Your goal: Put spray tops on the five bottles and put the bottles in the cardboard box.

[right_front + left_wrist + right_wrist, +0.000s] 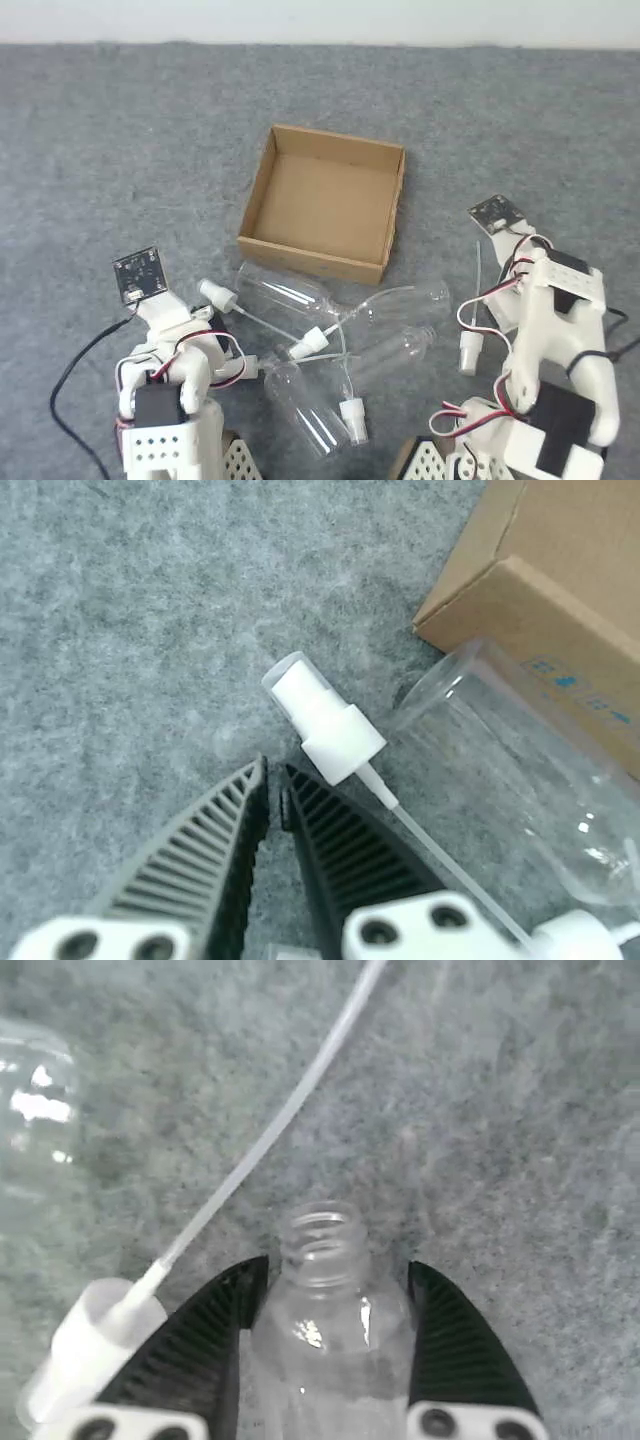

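So the cardboard box [310,258] is sitting open on the grey carpet [120,150] with just its bare floor showing. The loose bottles [285,293] are all lying on their sides right in front of it, necks open, with spray tops [308,343] scattered among them. The left gripper [272,770] is hanging low with its fingers [215,850] pinched to a sliver of a gap, one spray top [325,720] lying just past the tips, while the right gripper [335,1265] is hugging an open-necked bottle [325,1320], both fingers [200,1340] pressing its sides.
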### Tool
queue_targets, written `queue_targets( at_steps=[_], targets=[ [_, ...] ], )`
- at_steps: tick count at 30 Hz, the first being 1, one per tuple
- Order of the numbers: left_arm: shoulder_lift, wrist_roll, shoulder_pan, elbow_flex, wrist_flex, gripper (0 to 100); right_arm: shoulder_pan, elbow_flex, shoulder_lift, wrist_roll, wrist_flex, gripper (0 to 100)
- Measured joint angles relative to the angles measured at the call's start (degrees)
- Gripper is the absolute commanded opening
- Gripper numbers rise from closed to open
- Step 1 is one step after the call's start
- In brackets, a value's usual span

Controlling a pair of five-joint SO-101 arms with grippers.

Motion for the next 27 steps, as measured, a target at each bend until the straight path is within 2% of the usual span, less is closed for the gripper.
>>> queue_targets(
  at_steps=[5, 8, 11, 19, 24, 27],
  targets=[
    [0.0, 0.0, 0.0, 0.0, 0.0, 1, -0.4, -2.5, 0.0, -10.3, 0.0, 11.9],
    [0.0, 0.0, 0.0, 0.0, 0.0, 1, -1.9, -2.9, 0.0, -13.1, 0.3, 16.9],
    [0.0, 0.0, 0.0, 0.0, 0.0, 1, -3.2, -2.9, 0.0, -13.3, 2.5, 20.7],
    [0.0, 0.0, 0.0, 0.0, 0.0, 1, -3.7, -3.1, 0.0, -9.8, 4.6, 20.7],
    [0.0, 0.0, 0.0, 0.0, 0.0, 1, -3.6, -3.1, 0.0, -9.0, 5.5, 26.2],
    [0.0, 0.0, 0.0, 0.0, 0.0, 1, -3.6, -3.1, 0.0, -6.2, 8.0, 24.4]
  ],
)
